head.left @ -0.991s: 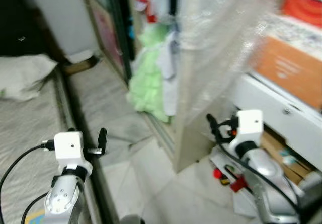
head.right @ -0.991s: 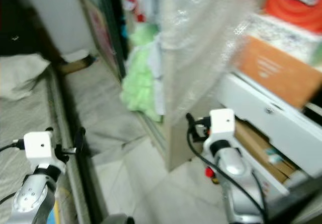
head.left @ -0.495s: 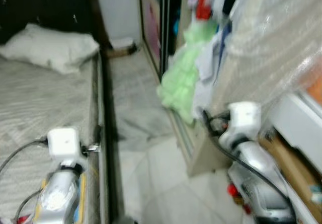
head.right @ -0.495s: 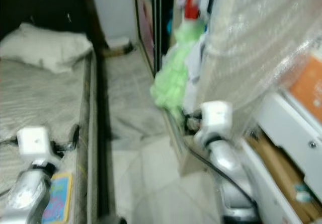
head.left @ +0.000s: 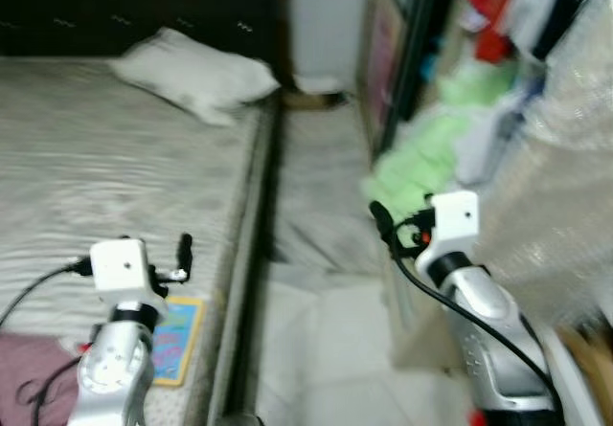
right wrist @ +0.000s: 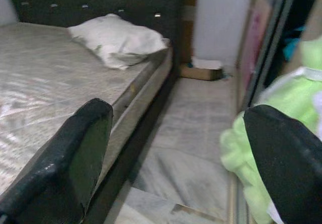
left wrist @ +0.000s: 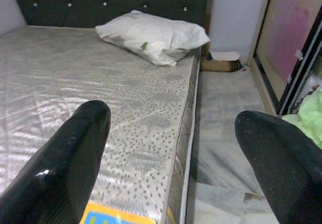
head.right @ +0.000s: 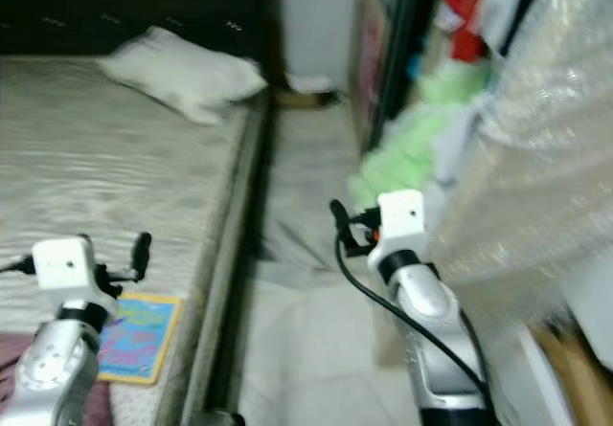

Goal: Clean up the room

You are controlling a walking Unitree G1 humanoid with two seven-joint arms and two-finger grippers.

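Note:
A bare grey mattress (head.left: 96, 158) fills the left side, with a white pillow (head.left: 196, 67) near its black headboard. A colourful flat book (head.left: 177, 325) lies at the mattress's near edge, beside a maroon cloth (head.left: 29, 373). A light green heap of clothes (head.left: 421, 153) spills out of the wardrobe onto the floor at the right. My left gripper (head.left: 172, 258) hovers open over the mattress edge, just above the book. My right gripper (head.left: 388, 230) is open above the floor aisle, close to the green heap (right wrist: 282, 148). Both hold nothing.
A narrow tiled aisle (head.left: 316, 254) runs between the bed and the wardrobe's sliding doors (head.left: 402, 53). A low cardboard box (left wrist: 221, 63) sits at the aisle's far end by a white wall. Furniture wrapped in bubble wrap (head.left: 570, 158) stands at the right.
The whole view has swung left: the bed and pillow now take up most of the picture, and the wrapped furniture and drawers have slid out to the right. The grippers stay open.

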